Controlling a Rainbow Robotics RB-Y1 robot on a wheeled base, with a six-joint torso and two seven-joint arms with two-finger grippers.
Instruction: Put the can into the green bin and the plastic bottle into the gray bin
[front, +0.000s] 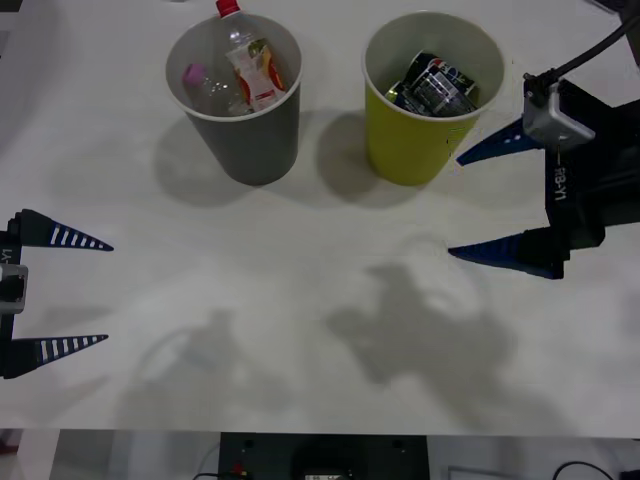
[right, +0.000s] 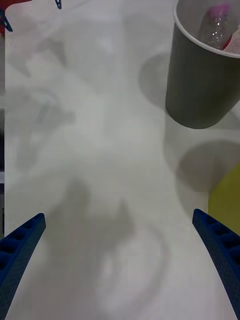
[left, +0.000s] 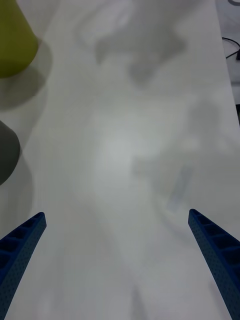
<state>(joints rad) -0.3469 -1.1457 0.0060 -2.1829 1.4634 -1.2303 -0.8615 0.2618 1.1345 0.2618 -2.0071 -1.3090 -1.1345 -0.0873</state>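
Crushed dark metal can (front: 436, 84) inside yellow-green tapered bin (front: 400, 150); red-capped clear plastic bottle (front: 250, 58) in dark gray tapered bin (front: 262, 145). Both claws wide, empty: right claw (front: 492, 200) just beside green bin, which stands upright; left claw (front: 72, 292) over white bench (front: 300, 300).

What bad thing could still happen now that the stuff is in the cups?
1. The right gripper hangs open right beside the green bin; a careless swing could knock it over and spill the can.
2. The plastic bottle stands tall in the gray bin, its red cap above the rim, so a bump might tip it out.
The left gripper waits open, far from both bins, so it seems harmless.
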